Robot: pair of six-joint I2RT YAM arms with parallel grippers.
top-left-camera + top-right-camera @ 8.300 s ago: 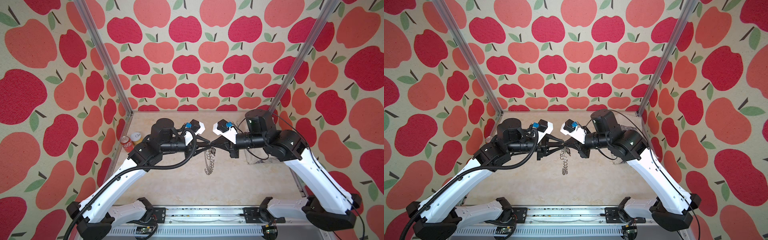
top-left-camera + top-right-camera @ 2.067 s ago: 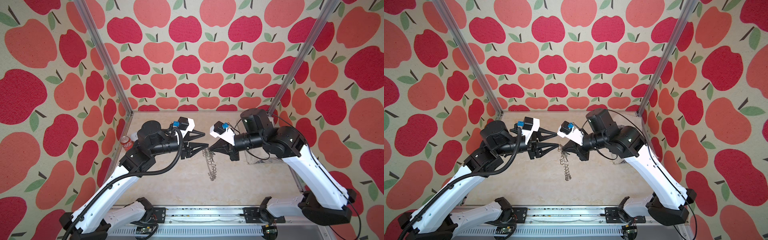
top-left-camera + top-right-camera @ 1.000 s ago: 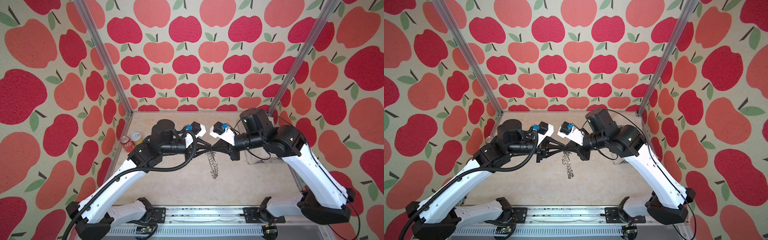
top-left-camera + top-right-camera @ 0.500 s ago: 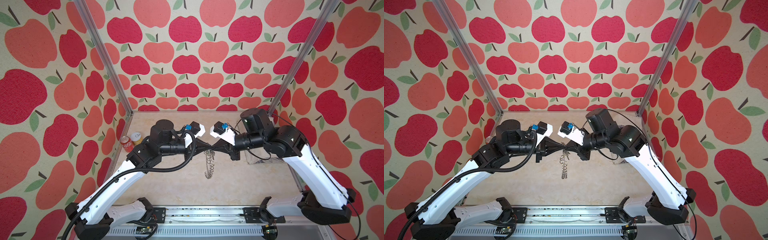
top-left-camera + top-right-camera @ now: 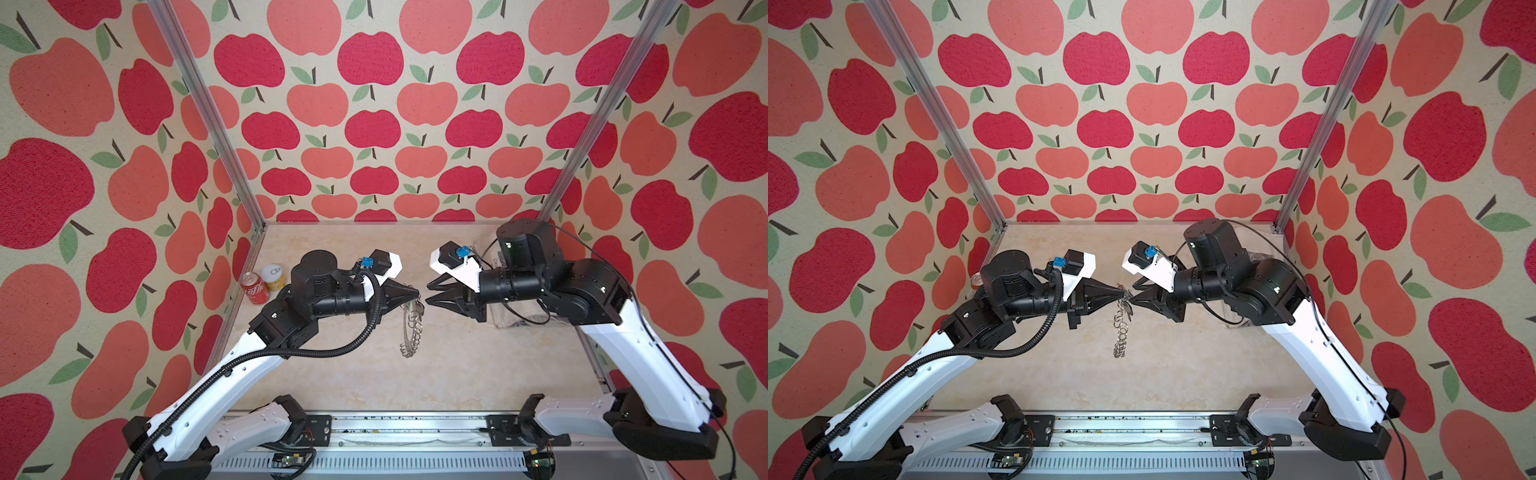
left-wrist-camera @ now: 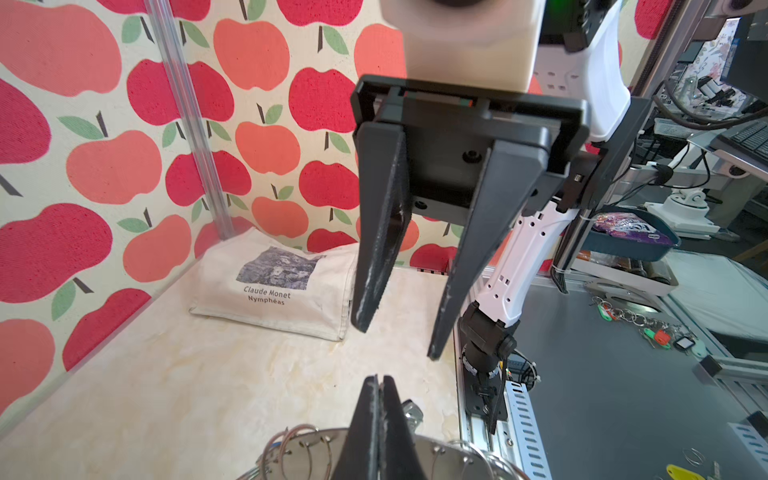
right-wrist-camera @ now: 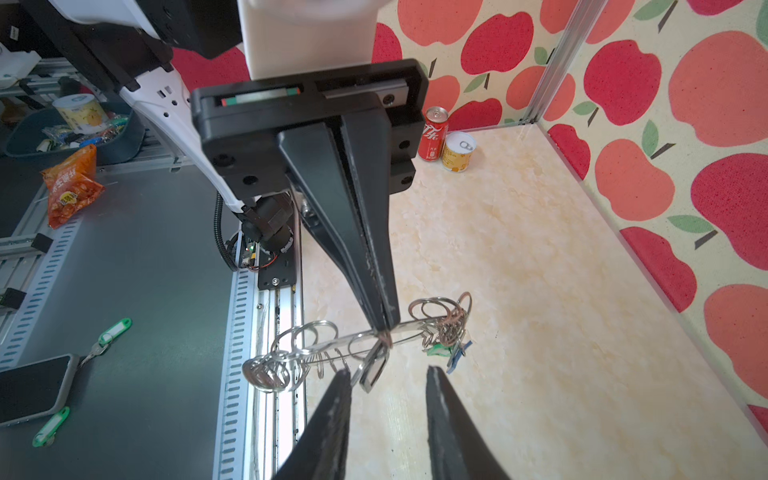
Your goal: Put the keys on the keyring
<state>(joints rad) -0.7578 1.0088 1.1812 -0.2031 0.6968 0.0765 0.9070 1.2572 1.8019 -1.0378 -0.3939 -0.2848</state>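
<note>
Keyring (image 5: 410, 332) in tight left pincer (image 5: 416, 296)

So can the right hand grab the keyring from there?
Probably yes. The right hand is open and right beside the keyring, which hangs from the shut left hand, with nothing between them.

Red apple-print walls (image 5: 370, 124), beige marbled tabletop (image 5: 457, 365), red can (image 5: 254, 289), yellow can (image 5: 274, 276), silver keyring (image 5: 410, 329)

The cream cloth bag (image 6: 274, 291) reads "Claude Monet Nymphéas" under a grey picture.
</note>
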